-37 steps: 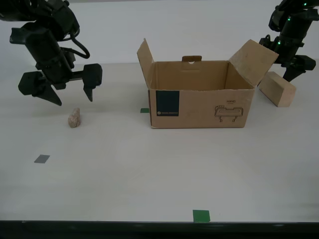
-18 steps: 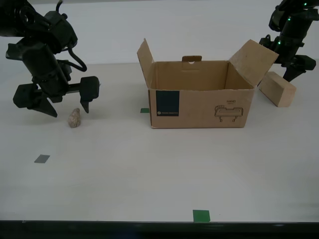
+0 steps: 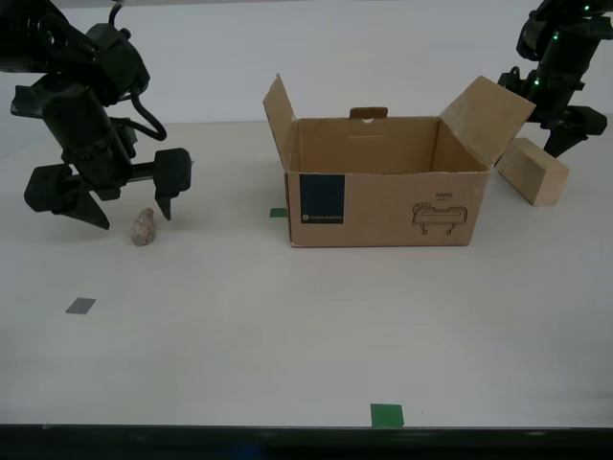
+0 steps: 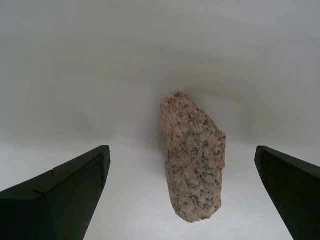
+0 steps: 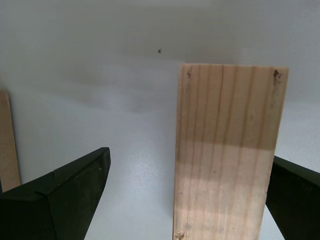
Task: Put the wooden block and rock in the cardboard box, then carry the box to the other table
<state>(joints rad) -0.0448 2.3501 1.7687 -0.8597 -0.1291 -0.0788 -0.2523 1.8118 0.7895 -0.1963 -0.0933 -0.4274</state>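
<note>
rock point(image 4: 193, 159) lengthwise between my second hand's point(image 4: 182, 195) open fingers

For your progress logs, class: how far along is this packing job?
Nothing is packed yet: the cardboard box looks empty. In hand: my second gripper hangs open over the rock, my first gripper open around the wooden block. Left: both loads, then the carry.

Speckled pink-beige rock point(image 4: 194, 159), pale striped-grain wooden block point(image 5: 226, 155), brown cardboard box point(image 3: 383, 196) with dark blue label point(image 3: 322, 202).
</note>
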